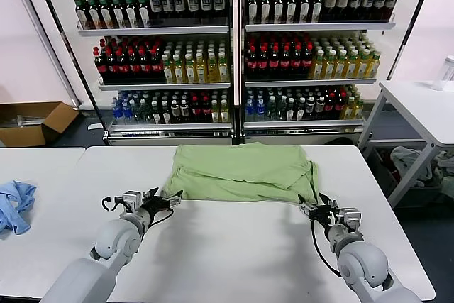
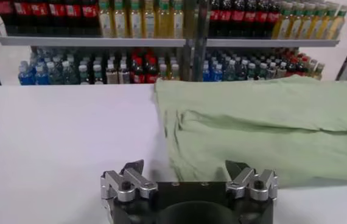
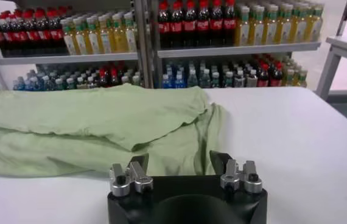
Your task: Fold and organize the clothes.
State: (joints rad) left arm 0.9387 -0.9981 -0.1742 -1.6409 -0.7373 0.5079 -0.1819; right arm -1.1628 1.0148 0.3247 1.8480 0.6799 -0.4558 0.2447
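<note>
The clothes (image 1: pixel 241 172) are one light green shirt lying partly folded at the far middle of the white table (image 1: pixel 234 260), with no collar or chest graphic showing. My left gripper (image 1: pixel 167 196) sits low at the shirt's near left corner. Its jaws stand wide open in the left wrist view (image 2: pixel 185 167), with the cloth's (image 2: pixel 271 128) edge just ahead of them. My right gripper (image 1: pixel 313 205) is at the near right corner. Its jaws stand apart on either side of the hem of the cloth (image 3: pixel 88 128) in the right wrist view (image 3: pixel 179 159).
A light blue cloth (image 1: pixel 14 204) lies at the table's left edge. Behind the table stand drink coolers (image 1: pixel 234 54) full of bottles. A cardboard box (image 1: pixel 35 122) is on the floor at the far left, and a second white table (image 1: pixel 425 104) at the right.
</note>
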